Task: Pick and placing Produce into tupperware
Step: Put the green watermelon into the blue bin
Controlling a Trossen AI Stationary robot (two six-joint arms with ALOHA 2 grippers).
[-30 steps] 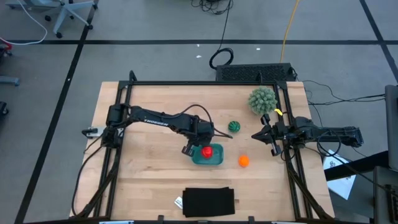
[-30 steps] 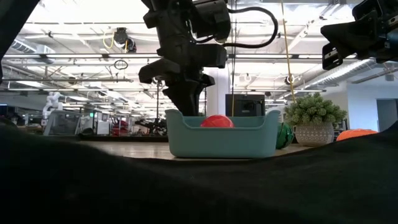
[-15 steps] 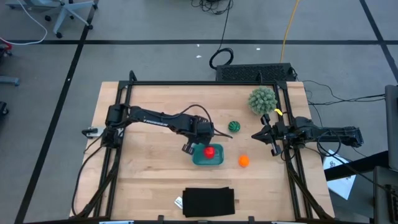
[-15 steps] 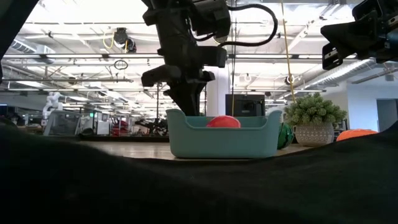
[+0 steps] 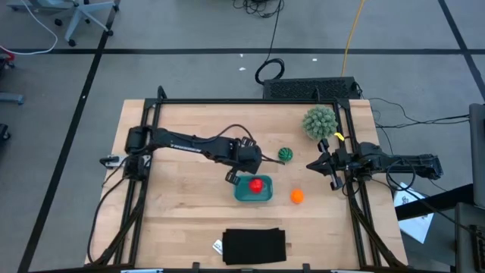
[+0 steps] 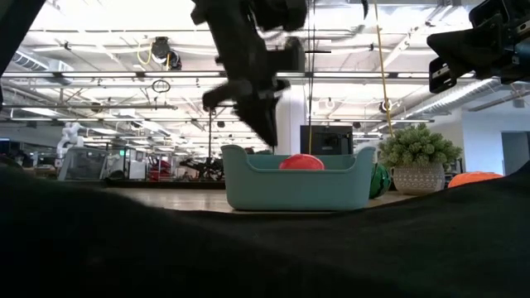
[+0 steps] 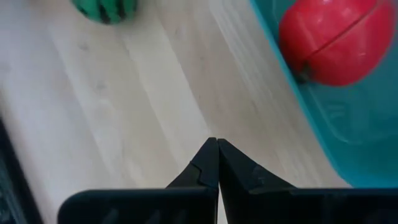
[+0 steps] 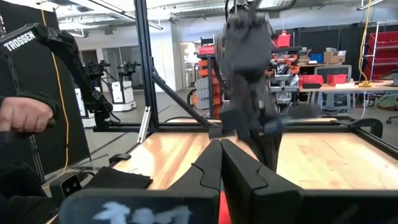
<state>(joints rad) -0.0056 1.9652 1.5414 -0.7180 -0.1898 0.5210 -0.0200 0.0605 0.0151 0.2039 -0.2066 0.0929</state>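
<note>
I see the small teal-blue rounded-rectangular plastic tupperware [image 5: 253, 189] just below the middle of the light wooden bench [image 5: 182, 205], with the red toy piece [image 5: 258, 183] lying inside it. My left end effector [image 5: 232, 177] hangs at the container's ten o'clock corner, fingers pressed together and holding nothing. The dark green striped ball [image 5: 285, 154] sits on bare wood at two o'clock from the container, apart from it. The orange ball [image 5: 297, 196] lies near the container's three o'clock side with a strip of clear wood between. My right end effector [image 5: 313, 165] waits near the bench's three o'clock edge, fingers closed and empty, below the large pale green spiky potted plant [image 5: 320, 121]. A flat black rectangle [image 5: 254, 246] lies by the six o'clock edge
</note>
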